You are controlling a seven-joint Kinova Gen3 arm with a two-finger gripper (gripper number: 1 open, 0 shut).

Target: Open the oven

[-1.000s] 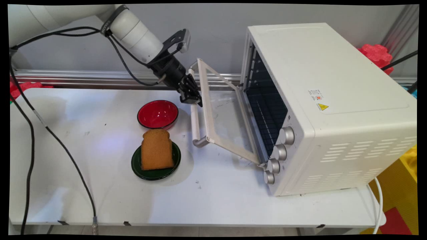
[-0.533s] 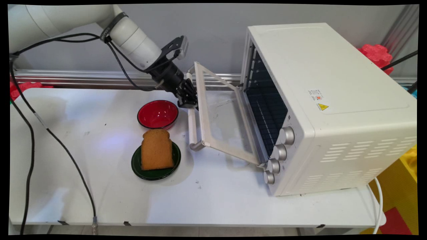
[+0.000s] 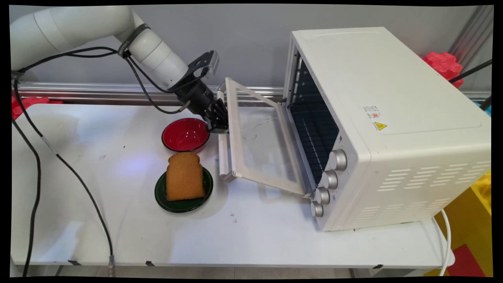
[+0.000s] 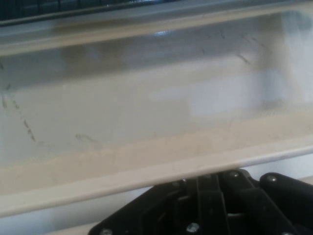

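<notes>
Nearest the camera, on the white table (image 3: pixel 118 236), a dark green plate (image 3: pixel 162 201) is seen with a slice of brown bread (image 3: pixel 184 177) lying on it. Just behind the plate a red bowl (image 3: pixel 185 134) is set, and nothing can be seen in it. Just beside the bowl's right rim the black gripper (image 3: pixel 219 122) is found at the upper part of the door handle (image 3: pixel 223 157), a pale bar running along the free edge of the oven door (image 3: pixel 259 145). The fingers are judged to be clamped on the handle, since the bar is seen passing straight across the linkage in the hand view, though the pads themselves are hidden behind it. The glass door is held partly lowered, hinged at its bottom edge and tilted out towards the bowl, neither closed nor laid flat. Behind it the white toaster oven (image 3: pixel 393 118) is stood at the table's right, four knobs (image 3: pixel 330 179) ranged down its front. Its dark cavity is exposed and the wire rack (image 3: pixel 314 137) is shown bare. The bread is well apart from the oven opening.
</notes>
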